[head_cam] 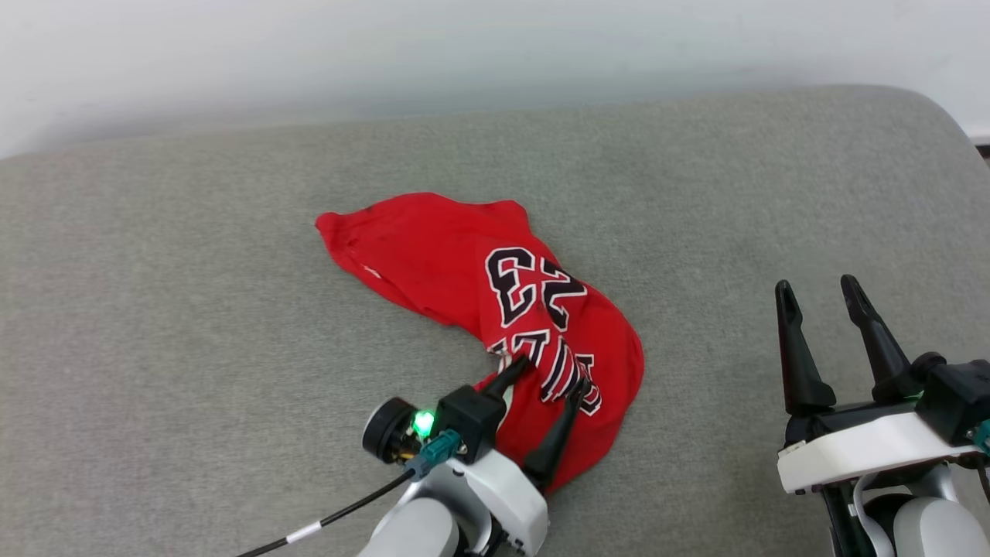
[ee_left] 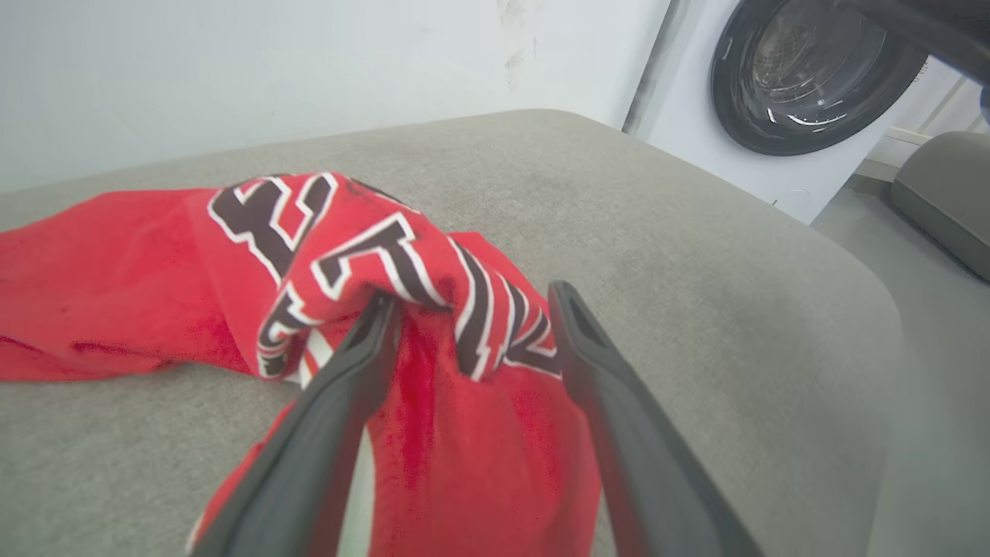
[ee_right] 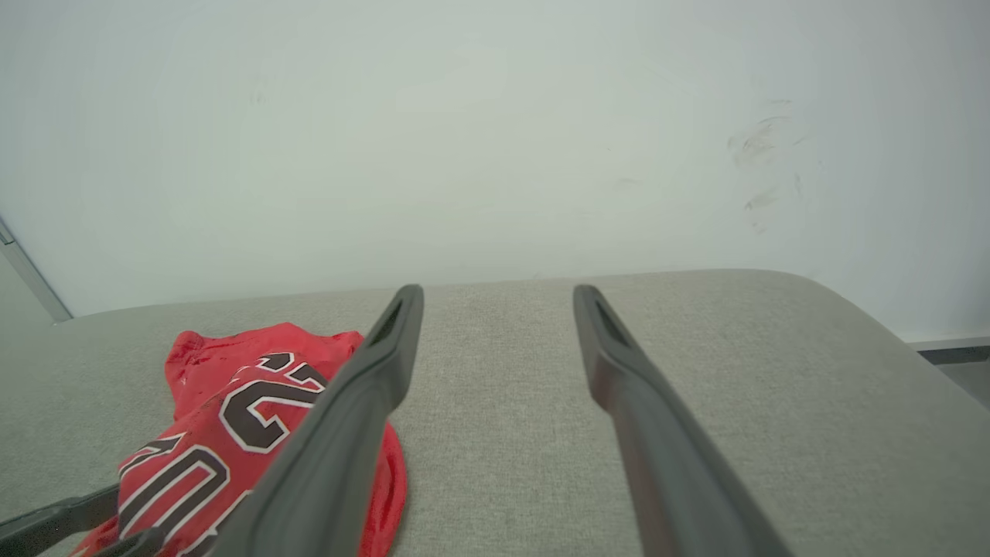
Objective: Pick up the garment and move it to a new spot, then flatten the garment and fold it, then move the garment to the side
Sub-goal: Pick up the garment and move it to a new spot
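The garment (head_cam: 464, 271), a red shirt with a black, white-edged 23 and some lettering showing, lies in a crumpled, twisted heap around the middle of the grey cushion (head_cam: 193, 309). One end reaches toward the far edge and the bunched, lettered end points toward the near edge. It is neither flat nor folded: the cloth is ridged and doubled over itself where the letters are.

The left gripper (head_cam: 551, 373) is right at that near, bunched end. Its two dark fingers are spread apart with red cloth lying loose between them. From its wrist view, one fingertip (ee_left: 379, 309) is tucked against the underside of a raised fold and the other stands just beside the lettering. The claw is released and pinches nothing. A green light (head_cam: 423, 422) glows on the wrist, and a black cable (head_cam: 340, 514) runs off toward the near edge.

The right gripper (head_cam: 816, 284) is well apart from the shirt, near the cushion's right edge. Its fingers are wide open over bare fabric and hold nothing.

A pale wall (head_cam: 464, 46) sits behind the cushion's far edge. Past its rounded corner stands a white washing machine (ee_left: 773, 178) with a dark round door.
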